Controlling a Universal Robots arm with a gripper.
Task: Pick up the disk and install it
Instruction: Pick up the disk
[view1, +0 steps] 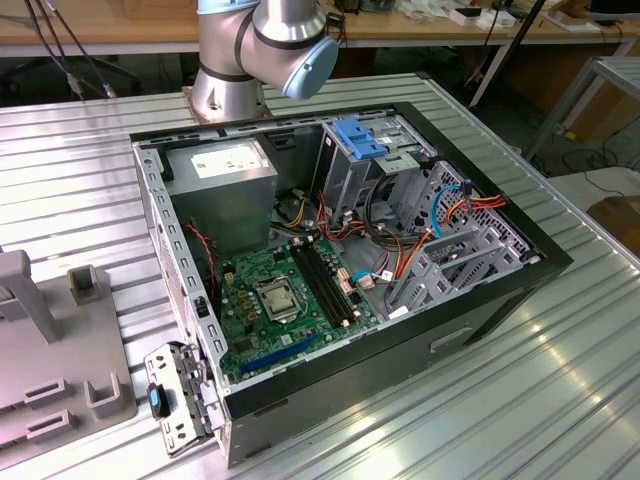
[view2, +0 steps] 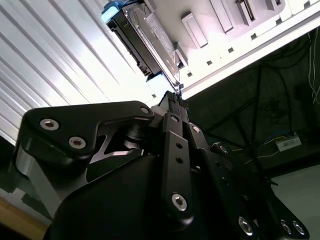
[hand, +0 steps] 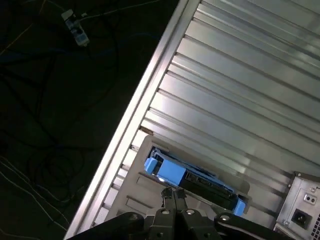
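One disk (hand: 195, 179) stands on edge in the grey holder (hand: 137, 185); the tool (hand: 173, 193), closed on nothing, hangs above the holder. I think it must open wide and centre first.

I find the ribbed metal table (view1: 520, 400) carrying an open computer case (view1: 480, 320) near its middle. A grey fixture (view1: 60, 350) lies at the exterior view's left, and my arm's base (view1: 222, 90) stands behind the case.

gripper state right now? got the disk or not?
Gripper: shut, holding nothing; in the first wrist view it sits right at the disk.
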